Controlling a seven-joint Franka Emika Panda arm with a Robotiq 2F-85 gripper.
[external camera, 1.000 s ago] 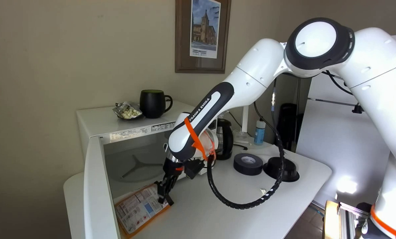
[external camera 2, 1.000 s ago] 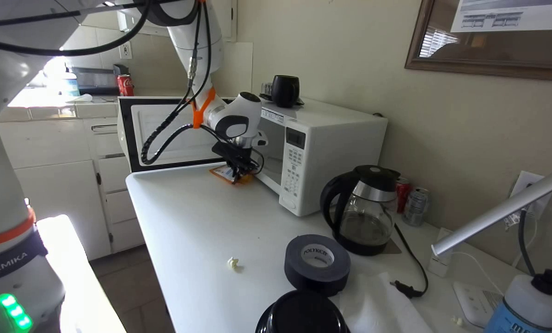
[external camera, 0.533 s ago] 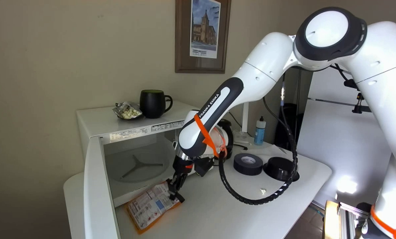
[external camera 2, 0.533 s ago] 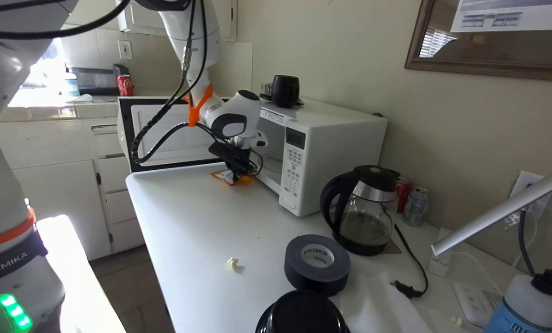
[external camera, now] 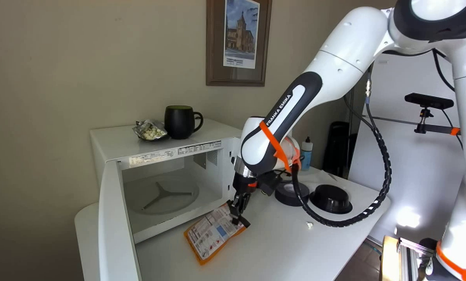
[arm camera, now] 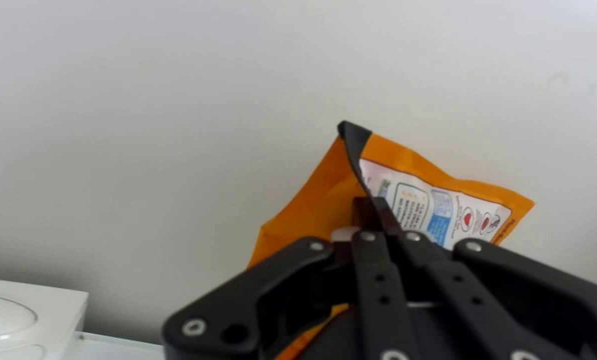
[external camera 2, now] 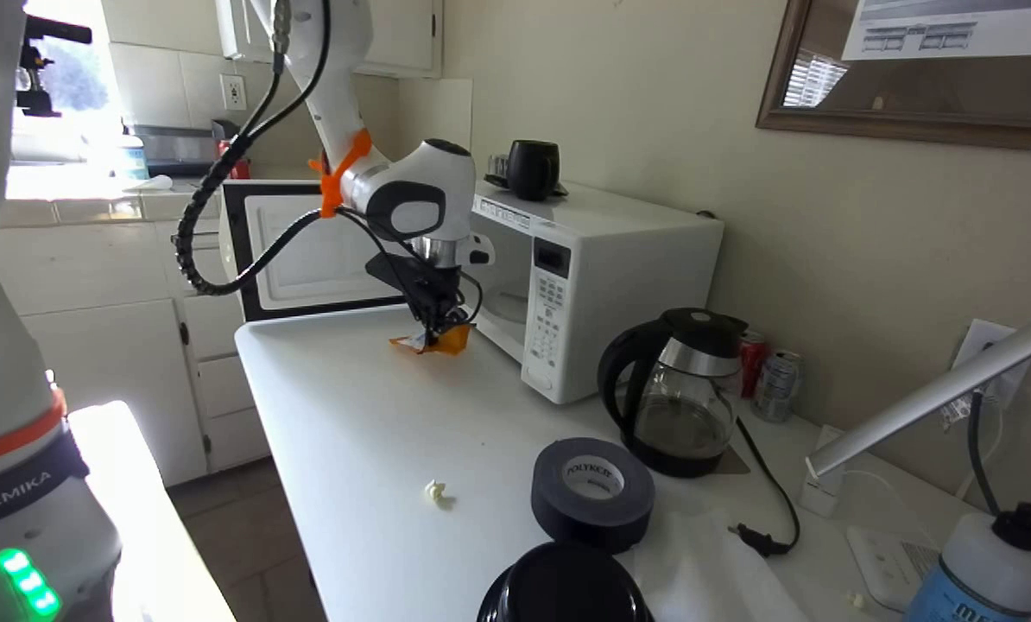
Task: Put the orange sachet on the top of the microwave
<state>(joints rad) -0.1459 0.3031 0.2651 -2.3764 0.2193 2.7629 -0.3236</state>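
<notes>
The orange sachet, with its white printed panel, is held by one dark-edged end, in front of the open microwave. It also shows in an exterior view and in the wrist view. My gripper is shut on that end. In the wrist view the fingers pinch the sachet, with orange on one side and the printed panel on the other. The sachet is tilted low over the table; I cannot tell if its lower end touches. The white microwave also shows in an exterior view.
On the microwave's top stand a black mug and an open silvery bag of pale pieces. The microwave door is swung open. A kettle, a tape roll and a black bowl stand on the table.
My gripper and the sachet have moved along the microwave's front, away from the open door's edge. The sachet is now held and looks more tilted, and more of the microwave's interior shows.
</notes>
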